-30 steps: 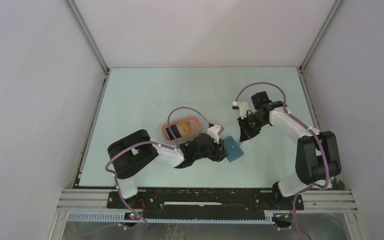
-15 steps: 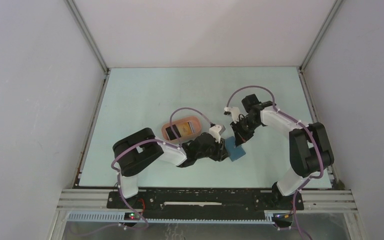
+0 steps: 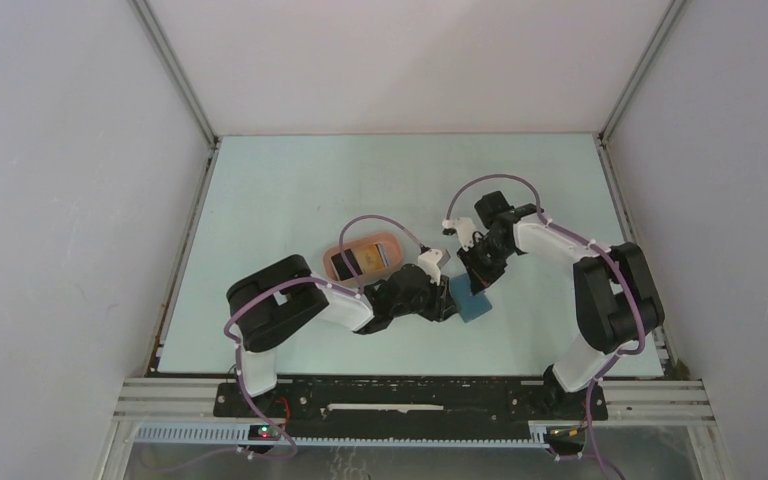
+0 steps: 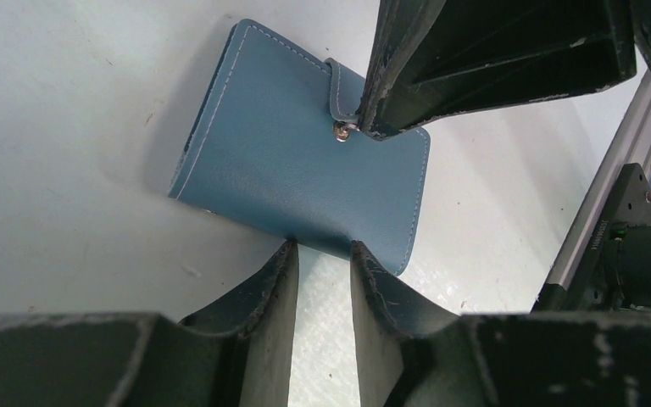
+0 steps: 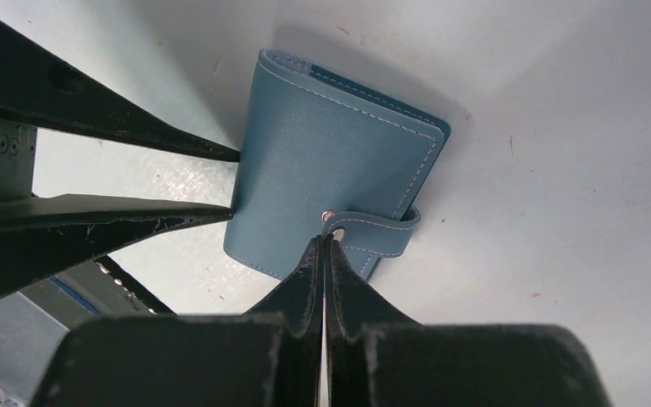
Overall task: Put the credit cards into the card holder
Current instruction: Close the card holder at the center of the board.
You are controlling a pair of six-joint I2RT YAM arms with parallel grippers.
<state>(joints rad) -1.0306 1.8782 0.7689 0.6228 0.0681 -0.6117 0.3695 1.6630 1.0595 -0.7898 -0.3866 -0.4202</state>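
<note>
The pink tray (image 3: 332, 250) lies well to the left of both sets of fingers, with a black card (image 3: 343, 264) and an orange card (image 3: 369, 259) lying in it. To its right, the left gripper (image 4: 324, 254) sits low over the table (image 3: 290, 190). Its fingers are slightly parted with nothing between them, and their tips touch the near edge of the card holder (image 4: 280, 161). The card holder is blue and lies flat and folded, its strap (image 5: 381, 233) lying unsnapped across the cover. From the opposite side the right gripper (image 5: 323, 246) comes in with its fingers pressed together, tips right at the snap button (image 5: 331, 217) on the strap's end. Whether they pinch the strap cannot be made out.
</note>
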